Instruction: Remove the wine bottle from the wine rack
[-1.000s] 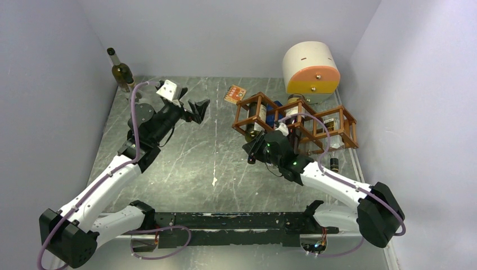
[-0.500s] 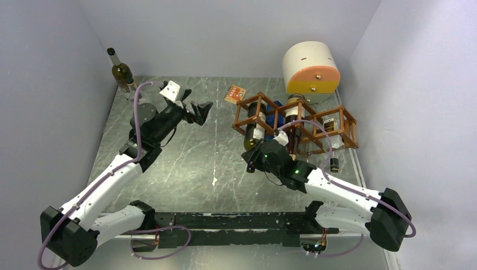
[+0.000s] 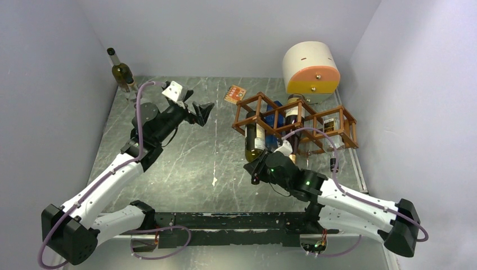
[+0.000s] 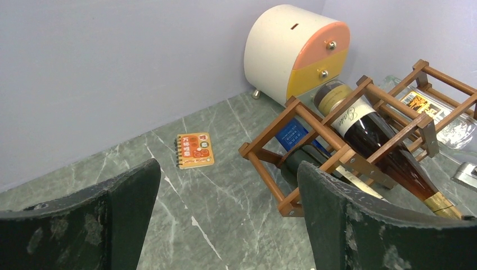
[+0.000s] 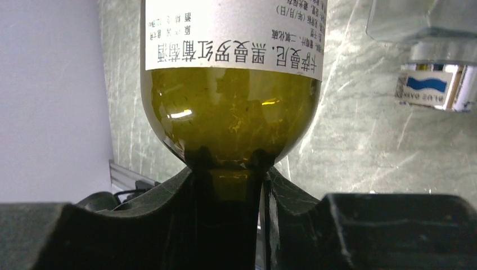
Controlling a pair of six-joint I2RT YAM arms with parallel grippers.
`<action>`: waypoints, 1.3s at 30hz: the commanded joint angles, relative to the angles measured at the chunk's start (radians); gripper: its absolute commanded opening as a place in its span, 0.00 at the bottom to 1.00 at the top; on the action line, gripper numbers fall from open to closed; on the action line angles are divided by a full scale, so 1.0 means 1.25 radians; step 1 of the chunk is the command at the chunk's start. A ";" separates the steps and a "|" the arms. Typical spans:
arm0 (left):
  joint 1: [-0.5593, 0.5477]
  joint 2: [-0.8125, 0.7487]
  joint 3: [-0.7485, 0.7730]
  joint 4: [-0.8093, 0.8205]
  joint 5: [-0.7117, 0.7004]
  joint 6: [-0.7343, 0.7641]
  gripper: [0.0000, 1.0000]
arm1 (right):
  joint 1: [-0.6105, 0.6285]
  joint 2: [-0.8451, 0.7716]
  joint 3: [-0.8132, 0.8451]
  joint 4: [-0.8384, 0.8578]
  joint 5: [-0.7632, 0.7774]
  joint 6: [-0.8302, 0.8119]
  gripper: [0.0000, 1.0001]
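The wine rack point(image 3: 315, 120), a reddish-brown lattice, stands at the back right, and the left wrist view shows the rack point(image 4: 269, 132) too. A green wine bottle point(image 3: 255, 136) with a white label sticks partly out of its left cell, neck toward the near edge. My right gripper point(image 3: 260, 167) is shut on that neck. In the right wrist view the bottle's shoulder point(image 5: 230, 107) sits just above the gripper point(image 5: 228, 188). My left gripper point(image 3: 201, 111) hovers open left of the rack, with nothing between its fingers point(image 4: 84, 225).
A second bottle with gold foil point(image 4: 371, 132) and a clear bottle point(image 3: 333, 134) lie in the rack. A cream-and-orange cylinder point(image 3: 310, 68) stands behind it. An orange notebook point(image 3: 235, 93) lies on the table. Another bottle point(image 3: 121, 72) stands upright at the back left corner.
My right arm has drawn back toward the near edge, sliding the wine bottle farther out of the rack's left cell. The left gripper has shifted slightly right.
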 commanded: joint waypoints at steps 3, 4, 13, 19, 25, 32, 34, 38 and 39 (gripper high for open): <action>-0.017 0.016 0.024 -0.009 0.011 0.012 0.94 | 0.029 -0.108 -0.005 -0.041 0.007 0.005 0.00; -0.022 0.022 0.027 -0.013 0.007 0.014 0.93 | 0.028 -0.120 -0.001 -0.059 0.006 0.003 0.00; -0.040 0.076 0.065 -0.066 -0.003 0.019 0.87 | 0.029 -0.170 0.062 -0.220 -0.023 -0.057 0.00; -0.042 0.072 0.056 -0.057 -0.007 0.011 0.85 | 0.028 -0.202 0.135 -0.342 -0.052 -0.094 0.00; -0.042 0.066 0.052 -0.052 0.009 0.014 0.85 | 0.028 -0.225 0.190 -0.450 -0.070 -0.114 0.00; -0.041 0.038 0.018 0.001 0.056 0.008 1.00 | 0.028 -0.268 0.220 -0.530 -0.163 -0.153 0.00; -0.042 0.036 0.015 0.020 0.088 0.001 0.98 | 0.028 -0.267 0.236 -0.550 -0.184 -0.172 0.00; -0.049 0.055 0.031 0.027 0.250 0.019 0.97 | 0.028 -0.246 0.282 -0.571 -0.214 -0.218 0.00; -0.058 0.061 0.038 0.024 0.293 0.027 0.98 | 0.029 -0.234 0.293 -0.575 -0.220 -0.230 0.00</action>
